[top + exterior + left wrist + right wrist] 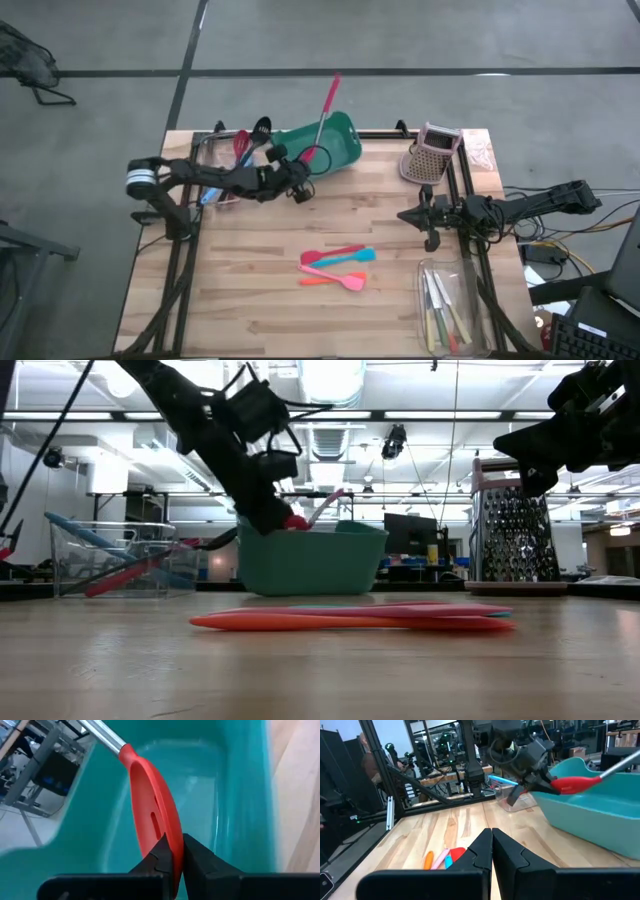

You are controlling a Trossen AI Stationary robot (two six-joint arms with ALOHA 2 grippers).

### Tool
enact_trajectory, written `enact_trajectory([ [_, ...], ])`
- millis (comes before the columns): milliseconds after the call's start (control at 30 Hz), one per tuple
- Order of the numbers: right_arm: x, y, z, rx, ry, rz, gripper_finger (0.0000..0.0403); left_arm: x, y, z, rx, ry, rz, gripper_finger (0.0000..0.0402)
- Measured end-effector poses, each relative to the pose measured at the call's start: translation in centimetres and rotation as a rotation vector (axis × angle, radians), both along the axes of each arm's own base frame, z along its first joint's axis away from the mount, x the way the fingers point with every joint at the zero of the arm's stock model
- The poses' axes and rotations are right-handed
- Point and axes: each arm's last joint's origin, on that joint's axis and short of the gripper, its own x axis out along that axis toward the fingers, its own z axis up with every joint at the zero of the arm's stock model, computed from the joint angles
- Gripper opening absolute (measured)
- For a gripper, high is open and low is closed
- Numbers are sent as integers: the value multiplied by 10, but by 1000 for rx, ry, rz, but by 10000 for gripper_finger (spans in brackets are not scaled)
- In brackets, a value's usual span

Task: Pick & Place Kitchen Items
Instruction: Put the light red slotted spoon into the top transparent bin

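Note:
My left gripper [300, 178] is at the near-left rim of the teal tub [330, 143], shut on a red slotted turner [150, 805] with a metal and pink handle [328, 100]. It also shows in the low view [278, 518]. My right gripper [420, 215] hangs shut and empty above the table's right part, near the pinkish box grater [430, 155]. Four small spatulas, red, pink, blue and orange [338, 266], lie flat on the table's middle. My left gripper pinches the turner's red slotted head [172, 837] between its two fingers, near the head's free end. The fingers come slanting down from the table's left. The head is over the inside of the tub, and the handle [102, 734] rises away toward the far edge.
A clear bin [222, 165] at the far left holds red, black and blue utensils. A clear tray [445, 300] at the near right holds metal pieces with pale handles. Bare wood lies in front of the tub and around the spatulas.

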Motion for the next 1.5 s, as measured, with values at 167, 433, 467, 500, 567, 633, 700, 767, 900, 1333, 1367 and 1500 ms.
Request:
enact_trajectory([
  [167,0,0,0,0,0,0,9,1,-5,-3,-138,17,-142,20],
  [433,0,0,0,0,0,0,9,-12,-11,19,-179,27,-153,20],
  [467,0,0,0,0,0,0,9,-14,-12,24,-175,11,-155,20],
  [500,0,0,0,0,0,0,9,-15,-13,29,-172,-2,-157,20],
  [567,0,0,0,0,1,0,9,-20,-15,38,-179,-36,-166,20],
  [633,0,0,0,0,1,0,9,-25,-17,47,-191,-63,-191,20],
  [700,0,0,0,0,1,0,9,-31,-21,57,-162,-84,-179,20],
  [767,0,0,0,0,1,0,9,-41,-27,71,-122,-112,-154,20],
  [900,0,0,0,0,1,0,9,-72,-41,93,-112,-141,-79,21],
  [1333,0,0,0,0,1,0,9,-169,-57,90,-285,-96,481,27],
  [1367,0,0,0,0,1,0,9,-170,-58,89,-284,-77,480,27],
  [1500,0,0,0,0,1,0,9,-169,-59,79,-346,-55,480,28],
])
